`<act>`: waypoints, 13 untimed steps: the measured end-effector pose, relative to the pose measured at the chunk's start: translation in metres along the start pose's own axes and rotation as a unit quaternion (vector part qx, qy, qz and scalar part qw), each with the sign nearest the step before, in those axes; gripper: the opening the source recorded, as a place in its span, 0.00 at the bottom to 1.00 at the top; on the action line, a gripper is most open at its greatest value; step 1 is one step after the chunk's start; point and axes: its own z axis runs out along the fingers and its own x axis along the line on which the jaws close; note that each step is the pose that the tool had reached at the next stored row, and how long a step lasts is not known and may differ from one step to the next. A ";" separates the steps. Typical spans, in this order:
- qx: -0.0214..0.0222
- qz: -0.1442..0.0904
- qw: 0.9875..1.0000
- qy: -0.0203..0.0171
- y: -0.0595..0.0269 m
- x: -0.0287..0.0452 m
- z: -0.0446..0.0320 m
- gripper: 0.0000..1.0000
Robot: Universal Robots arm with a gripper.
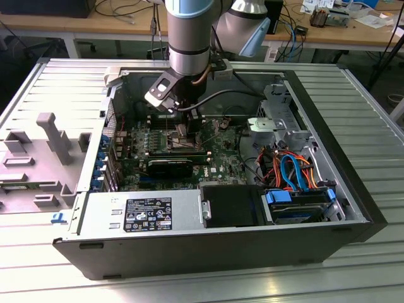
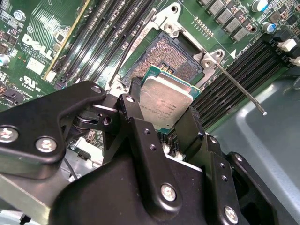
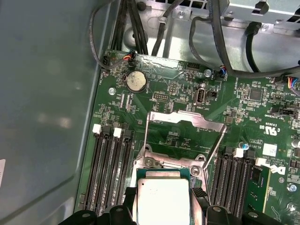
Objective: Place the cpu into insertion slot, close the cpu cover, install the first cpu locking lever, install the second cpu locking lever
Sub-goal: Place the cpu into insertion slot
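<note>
My gripper (image 2: 164,111) is shut on the cpu (image 2: 165,98), a small square chip with a silver-grey top, its black fingers (image 2: 132,105) pressing two opposite edges. The chip hangs tilted just above the insertion slot (image 2: 164,56), whose pale contact field lies bare on the green board (image 3: 164,93). The cpu cover (image 3: 187,118) stands raised behind the slot. A thin locking lever (image 2: 241,91) sticks out free beside the slot. In the exterior view the gripper (image 1: 184,126) reaches down into the open computer case (image 1: 353,208).
Long black memory slots (image 3: 108,173) flank the socket on both sides. A coin battery (image 3: 136,80) and black cables (image 3: 225,56) lie beyond it. The case holds a power supply (image 1: 145,211) and drives with blue and orange cables (image 1: 293,170). A grey plastic fixture (image 1: 53,136) sits at the exterior view's left.
</note>
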 end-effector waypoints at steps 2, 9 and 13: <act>0.000 0.002 1.000 0.000 0.0000 0.0000 0.0001 0.54; 0.000 0.009 1.000 0.000 0.0000 0.0000 0.0005 0.54; 0.000 0.013 1.000 0.000 0.0000 0.0000 0.0006 0.54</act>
